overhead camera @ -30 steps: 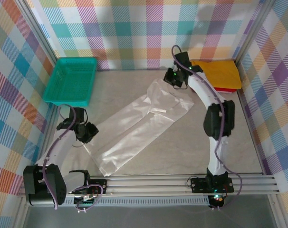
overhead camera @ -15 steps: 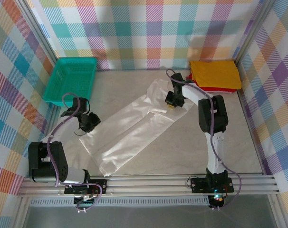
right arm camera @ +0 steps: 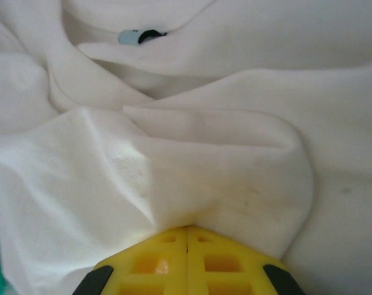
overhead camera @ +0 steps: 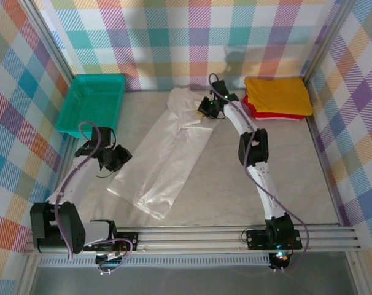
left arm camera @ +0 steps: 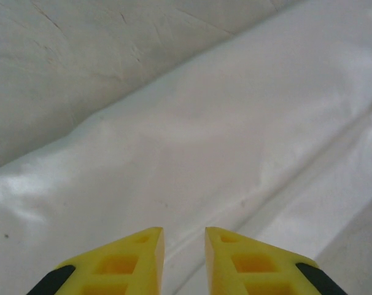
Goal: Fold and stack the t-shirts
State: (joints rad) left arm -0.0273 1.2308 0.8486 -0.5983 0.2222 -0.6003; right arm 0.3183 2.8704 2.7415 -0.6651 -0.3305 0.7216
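The thin, wrinkly white t-shirt point(overhead camera: 164, 157) lies as a long diagonal strip on the smooth counter point(overhead camera: 235, 178). The right hand point(right arm camera: 187, 230) is closed tight on a bunched fold near its collar. The left hand point(left arm camera: 184, 236), slightly parted, holds nothing and is perhaps just above the cloth. The mustard-yellow t-shirt point(overhead camera: 277, 95) sits folded on the red t-shirt point(overhead camera: 250, 110).

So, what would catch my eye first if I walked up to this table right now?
A thin white cloth t-shirt lies stretched diagonally across the middle of the table, its far end bunched and pinched in the right claw. In the far right corner a folded mustard-yellow t-shirt sits on a red t-shirt, and a teal plastic mesh basket stands at the far left.
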